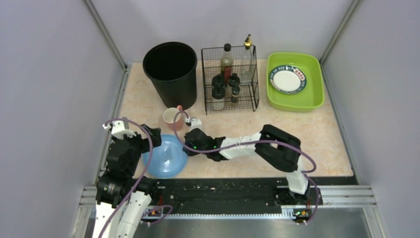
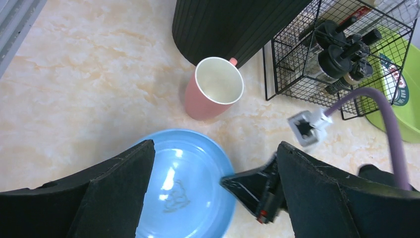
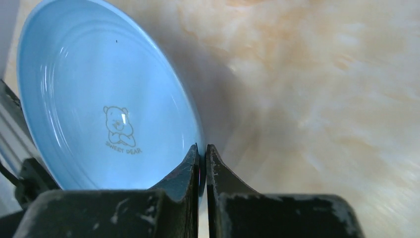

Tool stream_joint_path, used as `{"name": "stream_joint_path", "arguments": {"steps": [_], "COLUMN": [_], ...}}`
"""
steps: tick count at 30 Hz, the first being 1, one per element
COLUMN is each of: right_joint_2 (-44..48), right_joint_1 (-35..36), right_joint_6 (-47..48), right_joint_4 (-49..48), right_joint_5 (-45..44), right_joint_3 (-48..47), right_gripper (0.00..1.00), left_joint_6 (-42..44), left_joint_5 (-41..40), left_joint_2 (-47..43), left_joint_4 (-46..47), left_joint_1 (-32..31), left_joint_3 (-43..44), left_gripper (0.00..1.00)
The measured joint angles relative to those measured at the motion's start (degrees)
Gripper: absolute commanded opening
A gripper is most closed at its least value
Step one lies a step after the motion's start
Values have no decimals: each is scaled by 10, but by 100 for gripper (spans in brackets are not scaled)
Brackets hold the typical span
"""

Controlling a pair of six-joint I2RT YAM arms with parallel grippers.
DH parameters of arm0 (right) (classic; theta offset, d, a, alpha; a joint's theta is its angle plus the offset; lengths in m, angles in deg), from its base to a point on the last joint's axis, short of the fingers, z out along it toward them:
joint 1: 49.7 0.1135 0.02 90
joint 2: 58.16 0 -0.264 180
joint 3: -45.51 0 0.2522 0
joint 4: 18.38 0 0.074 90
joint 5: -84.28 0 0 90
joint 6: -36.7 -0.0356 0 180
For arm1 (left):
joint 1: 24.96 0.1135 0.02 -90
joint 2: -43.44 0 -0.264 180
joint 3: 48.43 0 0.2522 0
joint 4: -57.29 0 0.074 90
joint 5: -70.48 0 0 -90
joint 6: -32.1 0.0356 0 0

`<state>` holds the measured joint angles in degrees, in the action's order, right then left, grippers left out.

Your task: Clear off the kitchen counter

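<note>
the right arm (image 1: 247, 144) reaches across the desk (image 1: 307, 134) from the robot's right, its jaws pressed almost together on the rim of a blue plate (image 3: 99, 99). only the thin edge of the plate sits between them. the plate bears a small printed bear at its centre, and a shadow falls on the desk under the gripped edge. it sits at the near left part of the desk, just in front of the left arm (image 1: 121, 158).

the left jaws hang spread wide above the same plate and grip nothing.

just beyond the plate a pink mug (image 2: 218, 87) stands upright, its white inside bare. behind the mug is a black bin (image 1: 171, 69), whose inside is too dark to read. beside the bin stands a wire rack (image 1: 204, 82) holding a bottle of dark liquid (image 1: 227, 62), a clear bottle with a gold top (image 1: 247, 54) and several black-lidded jars (image 1: 218, 91). at the far right corner a lime-green tray (image 1: 313, 96) holds a white plate with a dark rim (image 1: 287, 79), lying flat.

the beige, stone-patterned desk runs wall to wall between grey panels.
</note>
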<state>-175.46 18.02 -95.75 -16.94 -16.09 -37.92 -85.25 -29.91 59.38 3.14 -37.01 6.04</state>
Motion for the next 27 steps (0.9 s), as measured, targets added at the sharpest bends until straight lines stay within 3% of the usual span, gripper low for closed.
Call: {"name": "stream_joint_path", "arguments": {"steps": [10,15,23,27], "right_joint_2": [201,377,653,696], "right_joint_1": [-6,-42,-179,-268], "right_joint_6": [44,57,101,136], "right_joint_4": [35,87,219,263], "right_joint_5": [-81,-121,-194,-212], "right_joint_3": [209,299,320,294], "right_gripper": [0,0,0,0], "left_joint_6": [0,0,0,0], "left_joint_5": [0,0,5,5], "left_joint_2": [0,0,0,0], "left_joint_4": [0,0,0,0], "left_joint_1": [0,0,0,0], "left_joint_3": [0,0,0,0], "left_gripper": [97,97,97,97]}}
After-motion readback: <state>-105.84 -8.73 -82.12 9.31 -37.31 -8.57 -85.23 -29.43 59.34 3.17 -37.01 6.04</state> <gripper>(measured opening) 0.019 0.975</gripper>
